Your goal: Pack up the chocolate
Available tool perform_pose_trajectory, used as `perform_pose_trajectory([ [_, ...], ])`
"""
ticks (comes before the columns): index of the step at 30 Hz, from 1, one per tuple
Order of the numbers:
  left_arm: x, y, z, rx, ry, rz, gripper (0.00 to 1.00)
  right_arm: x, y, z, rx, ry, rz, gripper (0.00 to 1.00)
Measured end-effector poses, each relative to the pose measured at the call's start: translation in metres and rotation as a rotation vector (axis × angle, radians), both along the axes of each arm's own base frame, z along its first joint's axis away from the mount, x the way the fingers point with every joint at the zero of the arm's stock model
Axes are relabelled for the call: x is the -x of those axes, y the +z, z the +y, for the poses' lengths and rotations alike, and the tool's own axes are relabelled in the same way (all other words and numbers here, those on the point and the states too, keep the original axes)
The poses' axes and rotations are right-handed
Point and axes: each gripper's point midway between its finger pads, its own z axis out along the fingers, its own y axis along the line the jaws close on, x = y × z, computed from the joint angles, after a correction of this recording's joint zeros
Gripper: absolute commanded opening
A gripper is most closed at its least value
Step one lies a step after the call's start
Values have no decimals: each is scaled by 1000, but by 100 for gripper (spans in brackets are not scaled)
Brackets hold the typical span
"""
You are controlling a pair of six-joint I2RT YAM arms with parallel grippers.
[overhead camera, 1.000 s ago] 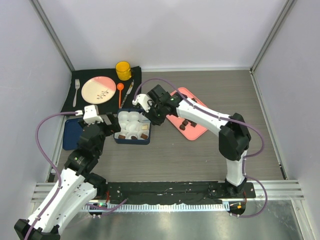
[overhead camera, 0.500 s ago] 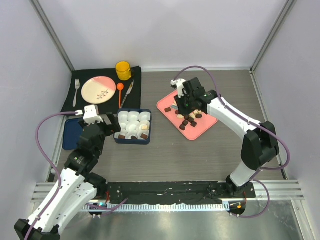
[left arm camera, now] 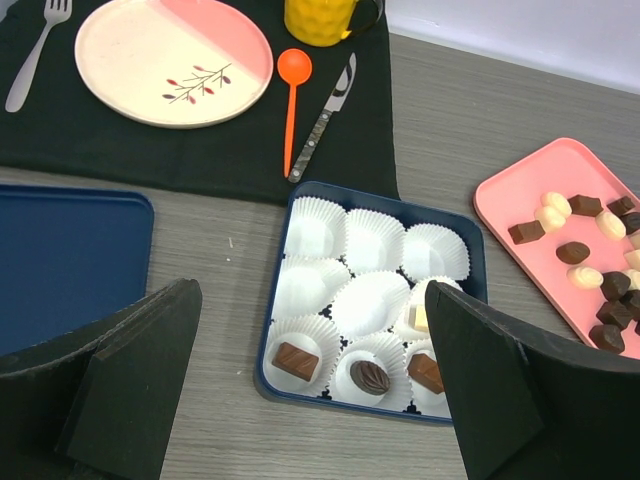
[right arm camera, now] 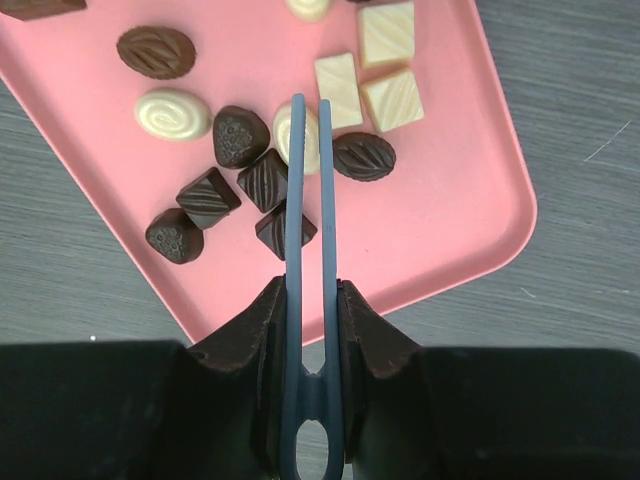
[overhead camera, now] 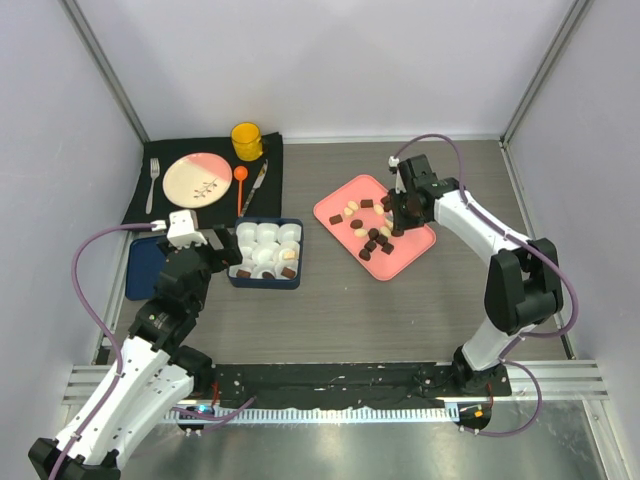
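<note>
Here the right gripper (right arm camera: 305, 310) is clamped on blue tongs (right arm camera: 304, 170), whose nearly closed tips hang over the chocolate (right arm camera: 265, 182) on the pink tray (right arm camera: 450, 230), perhaps touching a white piece. The left gripper (left arm camera: 315, 385) gapes wide above the blue box (left arm camera: 478, 262), where a few pieces sit in paper cups (left arm camera: 372, 240).

One blue box (left arm camera: 375, 190) holds nine paper cups (left arm camera: 372, 300) and four chocolates (left arm camera: 296, 358). One pink tray (right arm camera: 440, 210) carries at least fourteen more, eight dark and six white. There are also one plate (left arm camera: 150, 60), one fork (left arm camera: 30, 55), one spoon (left arm camera: 292, 90), one knife (left arm camera: 322, 120), one yellow mug (left arm camera: 318, 18), one black mat (left arm camera: 200, 160), one blue lid (left arm camera: 60, 260) and one pair of tongs (right arm camera: 308, 250).
</note>
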Motion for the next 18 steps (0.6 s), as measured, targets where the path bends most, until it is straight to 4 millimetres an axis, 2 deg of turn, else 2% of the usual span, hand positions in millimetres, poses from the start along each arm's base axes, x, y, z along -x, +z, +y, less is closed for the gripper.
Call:
perform_pose_trajectory([
  [7,0,0,0,0,-2,1,100,6,-28,-5,32,-9,93,21],
  [18,0,0,0,0,-2,1,100,-6,-19,-5,35,-18,77,25],
])
